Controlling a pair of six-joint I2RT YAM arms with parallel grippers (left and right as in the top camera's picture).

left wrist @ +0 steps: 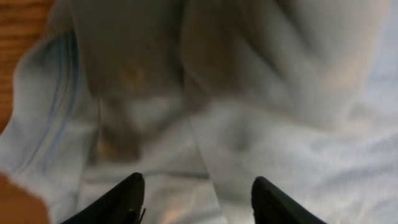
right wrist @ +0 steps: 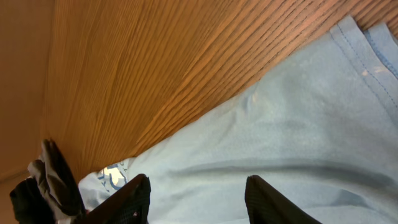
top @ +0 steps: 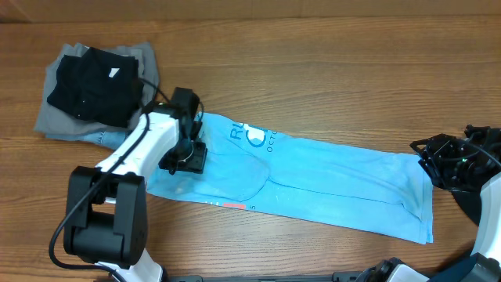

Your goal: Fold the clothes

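My left hand [left wrist: 198,202] is spread. Both dark fingers [left wrist: 124,200] stand apart low over pale blue cloth. The wrist view is badly blurred, so I can only say that nothing looks pinched between them. From overhead, that hand is down on the collar end of the sky-blue shirt [top: 337,176], just beside the white lettering [top: 254,137].

My right hand [right wrist: 196,193] is also spread and holds nothing. It hovers at the opposite end of the shirt, with the stitched hem edge [right wrist: 367,46] and bare table [right wrist: 155,68] showing beyond it.

The shirt lies flat across the middle of the table as one long narrow band, running from below the left arm out to the right hand. I judge the lengthwise folds to be done, since the sides look turned in and the edges run fairly straight. The band is at full length, so the cross folds are left to do, bringing one end over toward the other.

Further out, at the far left corner, a black piece [top: 90,90] sits on top of a grey piece [top: 55,117]. Both look folded and stacked. The stack's near edge is just beside the shirt's collar end. I'd put the task well past halfway, with the shirt to be shortened and probably added to that pile.
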